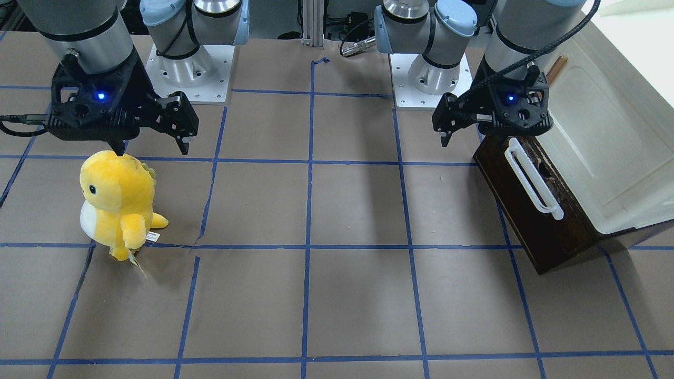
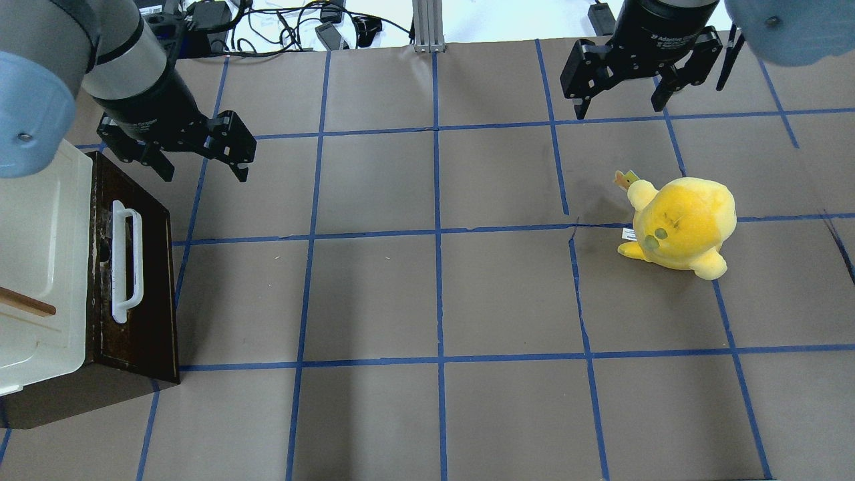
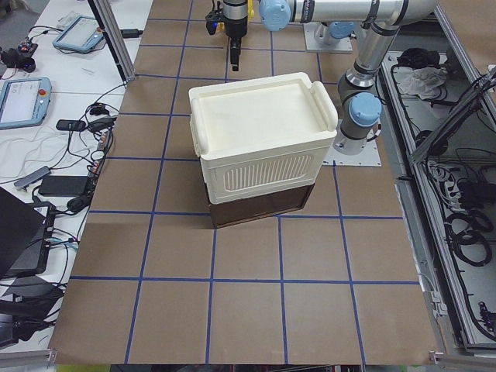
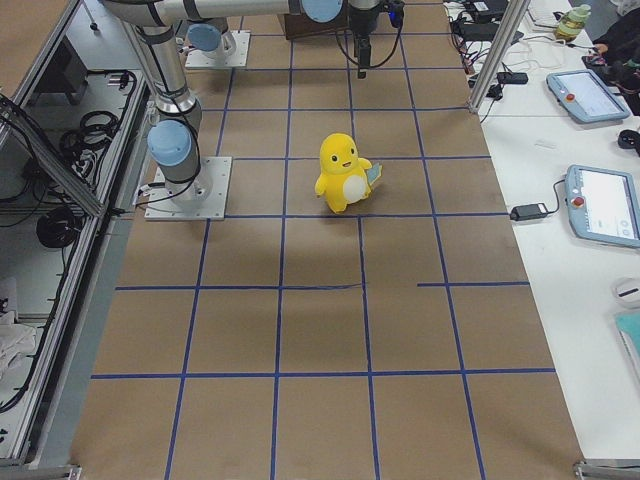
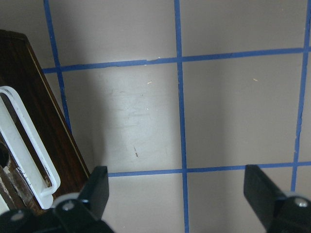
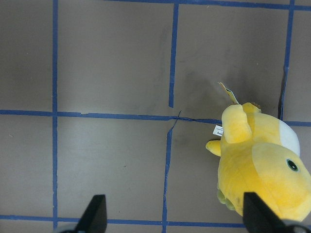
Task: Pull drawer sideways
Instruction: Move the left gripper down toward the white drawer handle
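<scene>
The dark brown drawer (image 1: 526,226), with a white bar handle (image 1: 533,181) on its front, sits under the cream cabinet (image 1: 605,147).

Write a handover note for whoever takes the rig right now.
Left gripper: open, empty, hovering off one end of the white handle, not touching it.
Right gripper: open, empty, above the table near the yellow plush toy.
Drawer: in the cream cabinet at the robot's left; it looks shut, with no inside showing.
Done: nothing grasped or pulled yet.
Left to do: grip the handle and pull the drawer out sideways.
</scene>
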Controlling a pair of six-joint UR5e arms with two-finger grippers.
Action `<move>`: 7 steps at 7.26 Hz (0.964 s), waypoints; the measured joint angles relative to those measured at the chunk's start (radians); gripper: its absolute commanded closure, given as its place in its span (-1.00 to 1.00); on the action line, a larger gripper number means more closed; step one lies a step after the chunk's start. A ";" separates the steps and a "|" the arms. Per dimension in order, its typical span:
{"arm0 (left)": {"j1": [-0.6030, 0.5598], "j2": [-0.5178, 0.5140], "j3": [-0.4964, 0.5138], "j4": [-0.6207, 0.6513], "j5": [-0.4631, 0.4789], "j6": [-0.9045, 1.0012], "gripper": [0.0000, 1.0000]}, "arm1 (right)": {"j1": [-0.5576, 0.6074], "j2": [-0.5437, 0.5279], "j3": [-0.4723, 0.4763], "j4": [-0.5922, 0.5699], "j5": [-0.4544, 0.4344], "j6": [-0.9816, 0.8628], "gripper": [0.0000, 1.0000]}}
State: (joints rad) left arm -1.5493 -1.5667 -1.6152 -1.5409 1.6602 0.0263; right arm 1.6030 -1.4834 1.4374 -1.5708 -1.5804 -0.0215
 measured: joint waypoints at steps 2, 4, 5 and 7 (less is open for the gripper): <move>-0.066 -0.051 -0.018 0.017 0.152 -0.103 -1.00 | 0.000 0.000 0.000 0.000 0.000 0.000 -1.00; -0.098 -0.109 -0.051 0.046 0.302 -0.170 -1.00 | 0.000 0.000 0.000 0.000 -0.001 0.000 -1.00; -0.102 -0.136 -0.073 0.063 0.376 -0.199 -1.00 | 0.000 0.000 0.000 0.000 -0.001 0.000 -1.00; -0.104 -0.188 -0.117 0.087 0.498 -0.278 -1.00 | 0.000 0.000 0.000 0.000 0.000 0.000 -1.00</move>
State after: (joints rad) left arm -1.6533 -1.7552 -1.7319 -1.4543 2.1580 -0.2512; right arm 1.6030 -1.4833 1.4374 -1.5708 -1.5809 -0.0215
